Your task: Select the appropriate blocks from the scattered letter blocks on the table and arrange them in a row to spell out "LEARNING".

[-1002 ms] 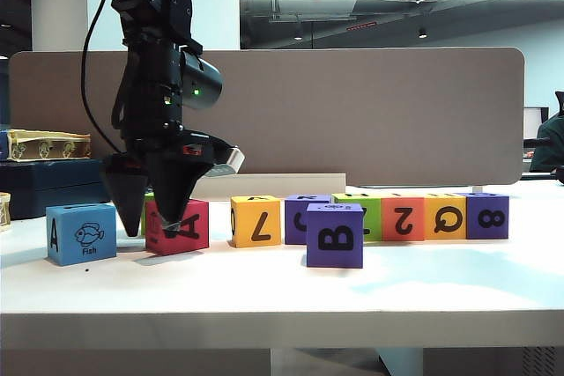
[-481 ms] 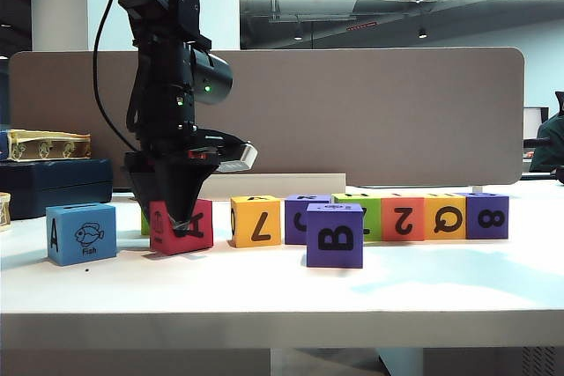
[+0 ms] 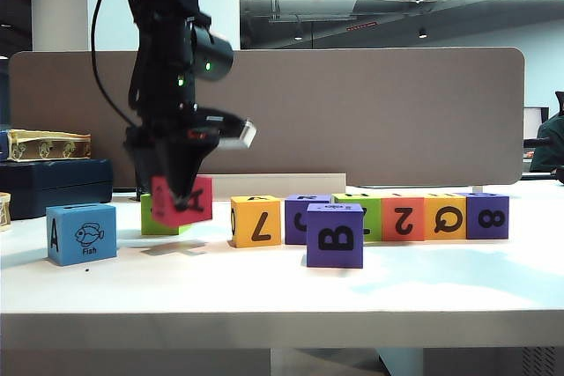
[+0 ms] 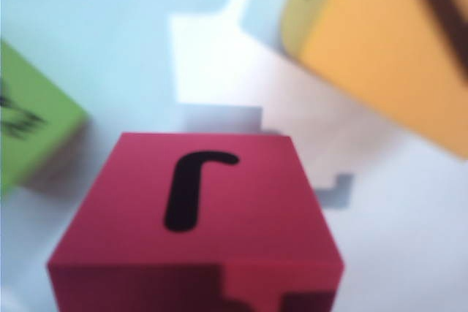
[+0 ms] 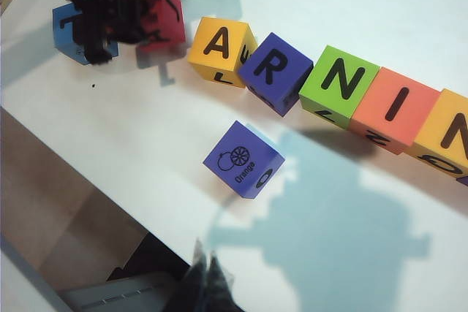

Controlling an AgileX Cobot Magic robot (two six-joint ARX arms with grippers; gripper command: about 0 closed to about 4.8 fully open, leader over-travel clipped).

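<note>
1. Row on the table, read from the right wrist view: yellow-orange A block, purple R block, green N block, orange I block, yellow-orange N block, touching side by side; a further purple block ends the row in the exterior view, its top letter not readable
2. So "ARNIN" is placed for sure, G likely but cannot confirm; L and E slots in front of A are open
3. Left gripper hangs over the left end of the row, fingers pinching the red-pink block, which is off the table and slightly tilted, near the A block
4. Left wrist view shows that red-pink block with a hooked stroke on top, could be L or J depending on orientation, cannot tell
5. Green block sits on the table just behind the lifted one, letter blurred, possibly the E candidate
6. Spare blocks apart from the row: blue fish block at far left, purple B/Orange block in front of the row
7. Right gripper is parked over the near table edge, fingertips pressed together, holding nothing
8. Judgement: roughly three quarters done; left to do: set the two leading letters flush against A
</note>
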